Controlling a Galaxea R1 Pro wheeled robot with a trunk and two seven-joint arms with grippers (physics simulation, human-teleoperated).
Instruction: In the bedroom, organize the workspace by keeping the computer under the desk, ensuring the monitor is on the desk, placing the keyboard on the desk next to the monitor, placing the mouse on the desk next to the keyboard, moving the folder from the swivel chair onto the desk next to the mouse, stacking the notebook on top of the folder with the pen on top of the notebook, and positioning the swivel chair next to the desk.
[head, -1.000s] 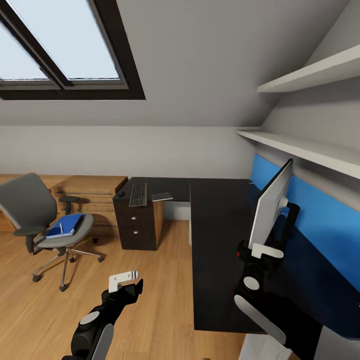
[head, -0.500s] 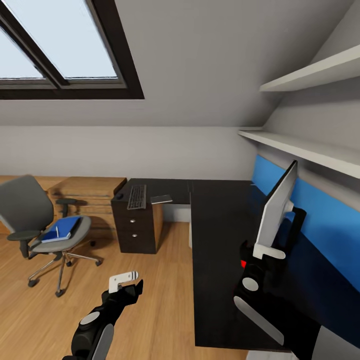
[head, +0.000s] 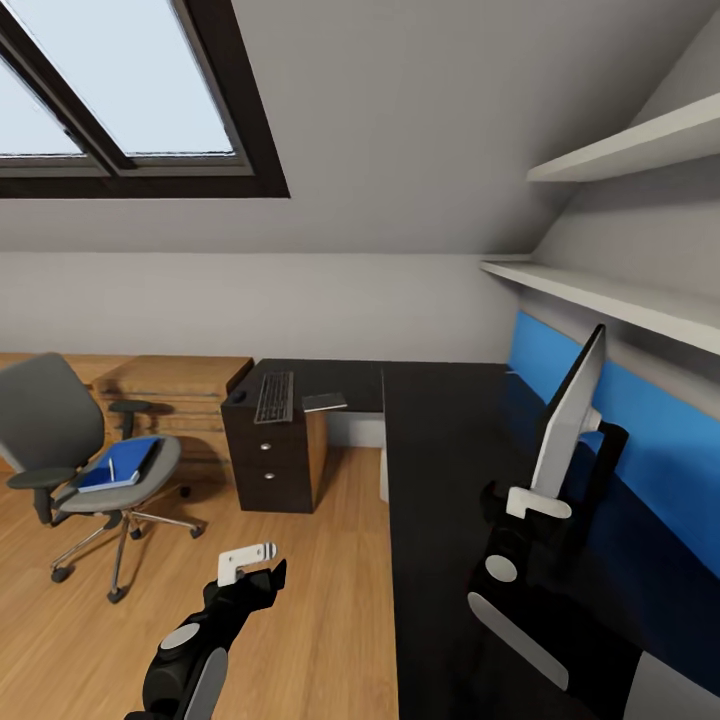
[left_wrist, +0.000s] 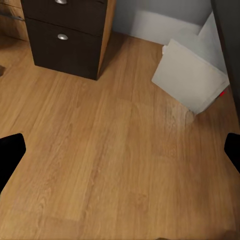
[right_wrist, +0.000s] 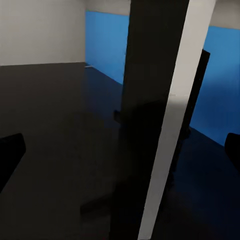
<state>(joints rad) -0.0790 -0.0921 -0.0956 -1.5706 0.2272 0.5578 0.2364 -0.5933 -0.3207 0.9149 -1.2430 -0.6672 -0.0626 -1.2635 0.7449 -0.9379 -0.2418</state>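
Observation:
The monitor (head: 572, 415) stands edge-on on the black desk (head: 440, 440) by the blue wall panel. My right gripper (head: 535, 500) is open at its base, and the monitor's edge (right_wrist: 155, 115) rises between the spread fingers. At the desk's far end, over the drawer unit (head: 265, 460), lie the keyboard (head: 275, 396), the mouse (head: 238, 397) and the dark grey notebook (head: 324, 402). The swivel chair (head: 55, 415) stands at left on the floor, carrying the blue folder (head: 120, 463) with the pen (head: 111, 468) on it. My left gripper (head: 255, 568) hangs open above the floor. The computer (left_wrist: 192, 75) sits under the desk.
Low wooden shelving (head: 170, 385) runs along the back wall behind the chair. Two white wall shelves (head: 620, 300) overhang the desk's right side above a blue panel (head: 655, 445). A skylight (head: 120, 90) is at upper left. Wooden floor (head: 320, 600) lies between chair and desk.
The whole picture has spread outward slightly, so the camera has moved toward the desk. Both arms keep their pose, and the monitor now appears slightly further right of the right gripper.

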